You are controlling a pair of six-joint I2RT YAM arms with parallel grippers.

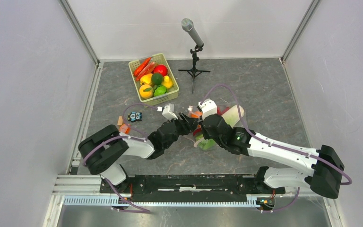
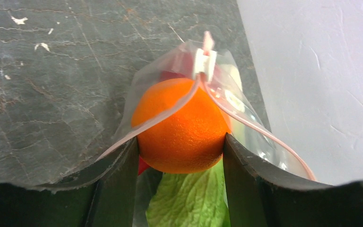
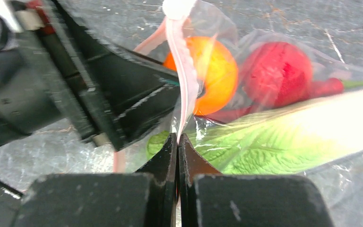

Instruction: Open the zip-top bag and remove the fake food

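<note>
The bag (image 1: 232, 115) is lying mid table (image 1: 264, 85), slightly toward the right edge. The right gripper (image 3: 178, 139) is pinched tight on its pink zip strip (image 3: 182, 56). The left gripper (image 2: 179, 139) is in the open mouth, squeezing the orange (image 2: 182, 125) between both fingers.

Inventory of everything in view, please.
zip-top bag: 1, clear with pink zip strip, table centre
orange: 1, orange, at the bag's mouth
red fruit: 1, red, inside the bag
cabbage: 1, green-white, inside the bag
basket: 1, pale green, far left, holds red, yellow, green and orange toy produce
microphone: 1, grey on black tripod, far centre
small dark object: 1, black-blue, left of the bag
table: 1, grey marbled
left tool: 1, black, gripping the orange
right tool: 1, black, shut on the bag's zip strip
</note>
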